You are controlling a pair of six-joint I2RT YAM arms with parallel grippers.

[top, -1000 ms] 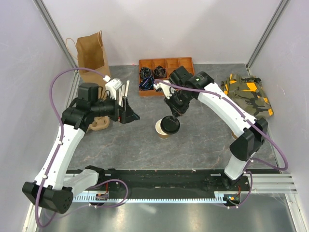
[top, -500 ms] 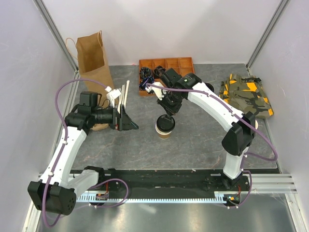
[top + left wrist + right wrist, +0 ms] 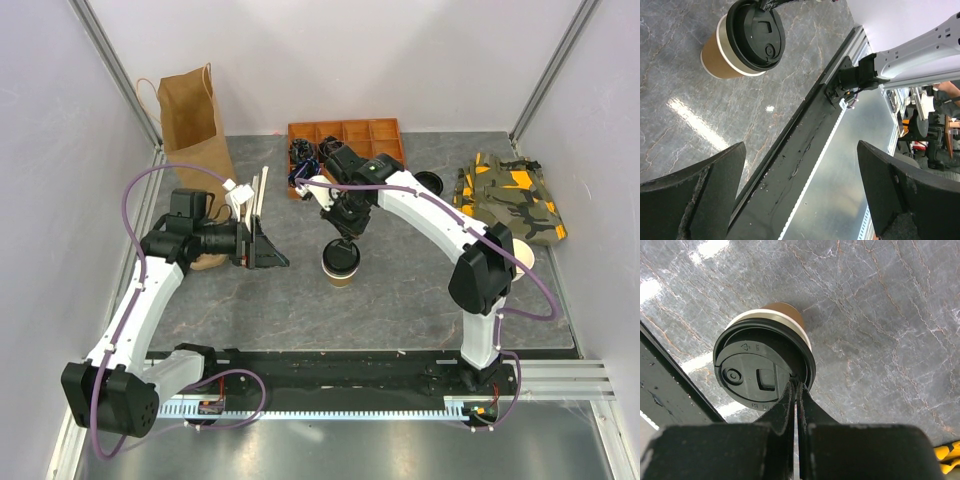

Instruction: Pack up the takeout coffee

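So here's the state of things. Grey stone-look tabletop [image 3: 400, 300], with a brown paper bag [image 3: 190, 115] standing upright in the far left corner. From above I can't really tell if its mouth is open. A camo cloth [image 3: 510, 195] is bunched at the right edge, and an orange tray [image 3: 365, 132] with compartments sits along the far edge, with dark bits in its left compartments.

The left hand [image 3: 268, 225] is near the left edge, spread as wide as it goes and holding nothing. It's turned sideways so it looks across at the cup but is well apart from it.

The right hand [image 3: 796, 386] is pinched fully closed with the thin edge of the black lid between its fingers. Its tips are down on the edge of the lid, gripping rather than poking.

The coffee cup [image 3: 341, 264] stands upright around the middle of the tabletop, well apart from the bag. Its black lid [image 3: 757, 372] is on. In the left wrist view a strip of white rim shows under one side, so I'd guess it's not fully snapped down yet, but I can't say for sure.

Progress-wise, I'd call it the early-middle stage. The cup is lidded or nearly so, and the closed hand looks like it's seating the lid. Nobody has hold of the cup, and the actual packing, getting it over to the bag and inside, is all left to do.
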